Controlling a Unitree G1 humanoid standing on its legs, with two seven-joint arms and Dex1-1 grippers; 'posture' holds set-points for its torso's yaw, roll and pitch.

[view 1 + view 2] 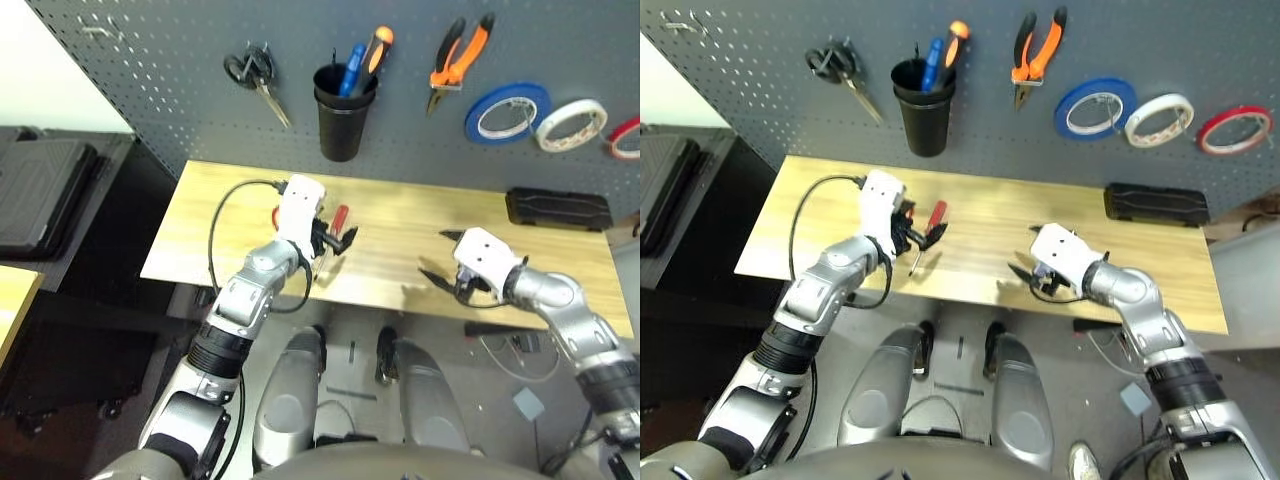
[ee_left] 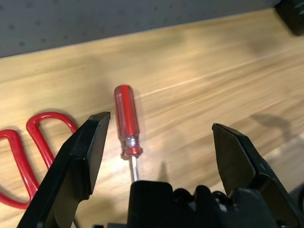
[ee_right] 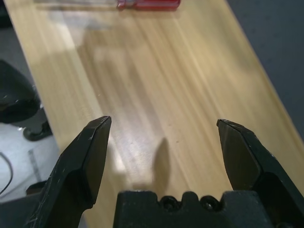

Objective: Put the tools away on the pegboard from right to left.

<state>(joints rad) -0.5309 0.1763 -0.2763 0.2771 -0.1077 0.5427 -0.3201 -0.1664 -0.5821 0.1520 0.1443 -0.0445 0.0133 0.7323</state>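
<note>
The slim red-handled screwdriver [image 2: 127, 118] lies on the wooden table [image 1: 400, 230]. My left gripper [image 2: 159, 124] hovers open well above it, one finger on each side of the handle. The red-handled scissors [image 2: 28, 152] lie flat on the table beside the left gripper, mostly hidden behind it in the head views. The orange-and-black pliers [image 1: 460, 58] and the thin red tape ring [image 1: 1234, 128] hang on the dark grey pegboard [image 1: 180, 100]. My right gripper [image 1: 440, 270] is open and empty, well above the table near its front edge.
On the pegboard hang black-handled scissors [image 1: 256, 76], a black cup [image 1: 342, 118] holding two other screwdrivers, a blue tape roll [image 1: 506, 112] and a white tape roll [image 1: 570, 125]. A black case [image 1: 558, 208] lies at the table's back right. A dark cabinet [image 1: 50, 190] stands left.
</note>
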